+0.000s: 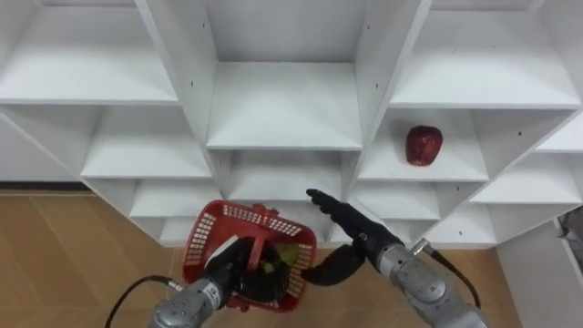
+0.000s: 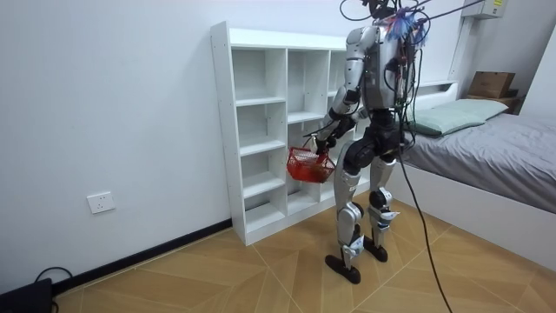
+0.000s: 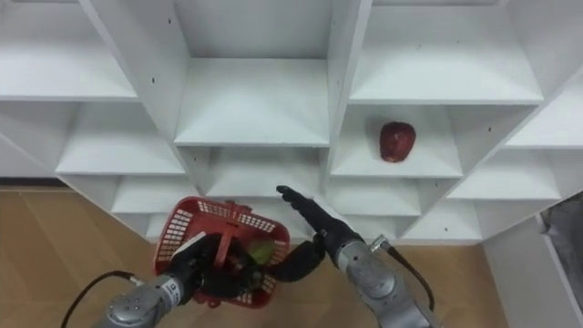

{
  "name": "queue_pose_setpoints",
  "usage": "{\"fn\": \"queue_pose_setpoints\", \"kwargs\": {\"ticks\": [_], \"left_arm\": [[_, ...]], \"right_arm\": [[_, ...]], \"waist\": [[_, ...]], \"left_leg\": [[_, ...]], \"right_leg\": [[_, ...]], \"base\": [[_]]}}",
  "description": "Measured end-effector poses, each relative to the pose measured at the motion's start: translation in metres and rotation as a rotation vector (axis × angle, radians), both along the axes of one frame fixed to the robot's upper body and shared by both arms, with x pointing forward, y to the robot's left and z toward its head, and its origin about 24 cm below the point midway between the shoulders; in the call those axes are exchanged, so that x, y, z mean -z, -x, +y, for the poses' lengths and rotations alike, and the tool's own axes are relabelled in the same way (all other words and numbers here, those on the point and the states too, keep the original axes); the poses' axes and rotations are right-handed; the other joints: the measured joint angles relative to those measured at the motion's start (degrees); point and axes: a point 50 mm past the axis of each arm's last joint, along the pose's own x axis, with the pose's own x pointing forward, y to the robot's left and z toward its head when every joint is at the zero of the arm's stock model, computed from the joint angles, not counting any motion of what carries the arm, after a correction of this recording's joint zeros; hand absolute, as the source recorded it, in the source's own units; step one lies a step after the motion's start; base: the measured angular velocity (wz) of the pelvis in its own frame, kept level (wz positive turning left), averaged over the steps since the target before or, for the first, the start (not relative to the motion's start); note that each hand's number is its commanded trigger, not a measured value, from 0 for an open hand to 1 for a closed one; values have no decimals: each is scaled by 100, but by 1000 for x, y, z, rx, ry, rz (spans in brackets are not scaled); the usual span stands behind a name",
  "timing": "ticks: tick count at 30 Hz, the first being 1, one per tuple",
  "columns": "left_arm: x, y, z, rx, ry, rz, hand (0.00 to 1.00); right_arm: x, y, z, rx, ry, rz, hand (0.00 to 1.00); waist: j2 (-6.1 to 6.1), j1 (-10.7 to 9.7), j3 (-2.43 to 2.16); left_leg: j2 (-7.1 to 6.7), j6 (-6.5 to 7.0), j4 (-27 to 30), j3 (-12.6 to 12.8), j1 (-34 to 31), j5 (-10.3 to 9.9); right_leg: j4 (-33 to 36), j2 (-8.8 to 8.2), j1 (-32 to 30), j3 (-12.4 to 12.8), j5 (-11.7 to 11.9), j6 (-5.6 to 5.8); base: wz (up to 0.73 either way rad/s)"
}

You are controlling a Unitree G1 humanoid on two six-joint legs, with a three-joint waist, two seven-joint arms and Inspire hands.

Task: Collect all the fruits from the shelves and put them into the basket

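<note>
Left eye view: the left hand (image 1: 235,264) grips the handle of the red basket (image 1: 208,226); the right hand (image 1: 355,228), fingers spread, hangs below the apple (image 1: 424,145) on its shelf (image 1: 460,169). Room view: the robot faces the white closet (image 2: 261,130). A careless reach could roll the apple off.

Your left hand (image 1: 228,266), wrapped round the handle, covers most of the red basket (image 1: 211,230), so you get just a sliver of a greenish fruit (image 1: 284,256) inside, and you can't tell what kind. The shelf unit (image 1: 284,100) runs off the top and both sides. A dark shape (image 1: 577,228) at the right edge is cut off and unreadable. In the room view the basket's contents are too small to make out.
</note>
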Motion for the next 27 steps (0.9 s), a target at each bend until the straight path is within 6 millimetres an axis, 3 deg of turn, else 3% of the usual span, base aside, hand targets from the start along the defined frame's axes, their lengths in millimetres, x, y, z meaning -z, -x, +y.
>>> {"fn": "queue_pose_setpoints", "kwargs": {"ticks": [2,9,20,23,27], "left_arm": [[3,4,5,-13,-11,15,100],[13,27,21,-86,-41,67,100],[21,45,25,-123,-51,111,100],[21,46,26,-125,-52,113,100],[21,46,29,-146,-55,112,100]], "right_arm": [[0,0,-3,23,0,-7,0],[0,11,-23,162,-41,-22,0],[-9,23,-46,361,-166,-59,0],[-6,28,-53,414,-161,-54,0],[-6,28,-57,446,-149,-65,0]], "waist": [[8,-37,-2],[168,-67,-103],[295,-472,-83],[280,-516,-72],[190,-614,-13]], "left_leg": [[1,0,-20,10,71,0],[43,-29,-30,131,296,-59],[58,-44,-114,256,480,-75],[58,-44,-132,272,488,-76],[58,-51,-166,275,540,-80]], "right_leg": [[-26,5,67,8,1,0],[-89,65,212,150,10,7],[-91,114,331,329,0,14],[-92,117,324,346,-5,16],[-100,122,362,346,-17,15]], "base": [[0],[-9],[-8],[-1],[0]]}}
